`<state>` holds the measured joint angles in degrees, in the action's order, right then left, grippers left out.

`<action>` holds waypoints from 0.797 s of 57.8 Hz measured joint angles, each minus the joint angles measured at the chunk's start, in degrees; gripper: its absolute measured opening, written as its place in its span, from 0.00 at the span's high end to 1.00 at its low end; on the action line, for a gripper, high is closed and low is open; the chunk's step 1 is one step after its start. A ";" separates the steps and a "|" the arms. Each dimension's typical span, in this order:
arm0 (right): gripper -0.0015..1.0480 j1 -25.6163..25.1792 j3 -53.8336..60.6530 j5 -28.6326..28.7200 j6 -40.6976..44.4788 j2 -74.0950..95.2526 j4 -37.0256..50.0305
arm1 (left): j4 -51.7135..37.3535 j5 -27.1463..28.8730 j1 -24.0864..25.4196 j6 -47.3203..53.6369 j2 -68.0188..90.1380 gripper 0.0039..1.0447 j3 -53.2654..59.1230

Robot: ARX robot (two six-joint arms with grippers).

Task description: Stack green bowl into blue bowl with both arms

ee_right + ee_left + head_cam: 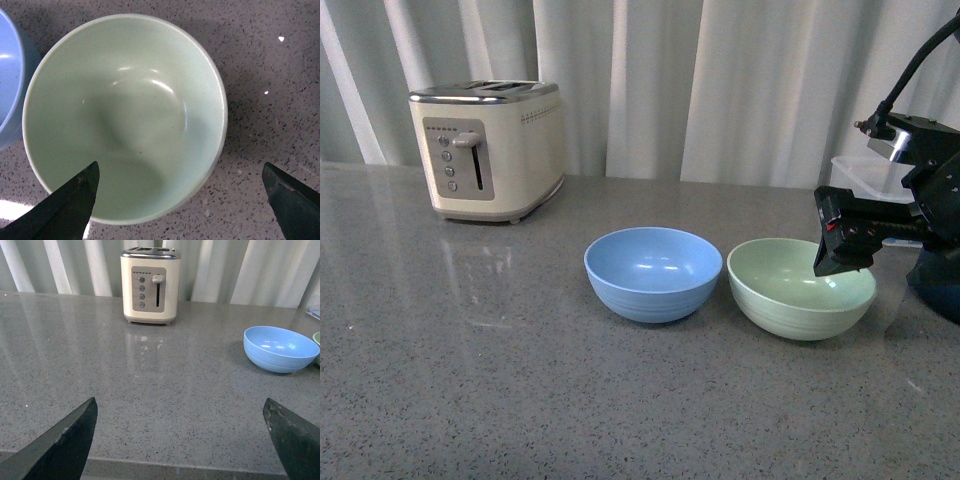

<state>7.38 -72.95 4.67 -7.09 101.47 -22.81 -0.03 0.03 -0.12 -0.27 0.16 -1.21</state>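
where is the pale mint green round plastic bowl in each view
Front view: pale mint-green round bowl, right of centre.
Left wrist view: just a sliver at the frame edge.
Right wrist view: fills most of the frame.
Shared landmark: light sky-blue round bowl, beside it in all three.

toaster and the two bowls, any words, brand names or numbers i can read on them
No text can be read anywhere.
toaster: a row of tiny marks at the top of its grey control panel, too small to read; no brand name shows.
blue bowl: plain, no markings.
green bowl: plain, no markings.
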 joint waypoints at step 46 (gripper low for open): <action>0.10 -2.10 -2.64 2.80 2.67 6.34 2.08 | 0.00 0.02 0.00 0.00 0.00 0.06 0.00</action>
<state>5.28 -75.59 7.46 -4.43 107.81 -20.73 -0.03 0.05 -0.12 -0.27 0.16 -1.21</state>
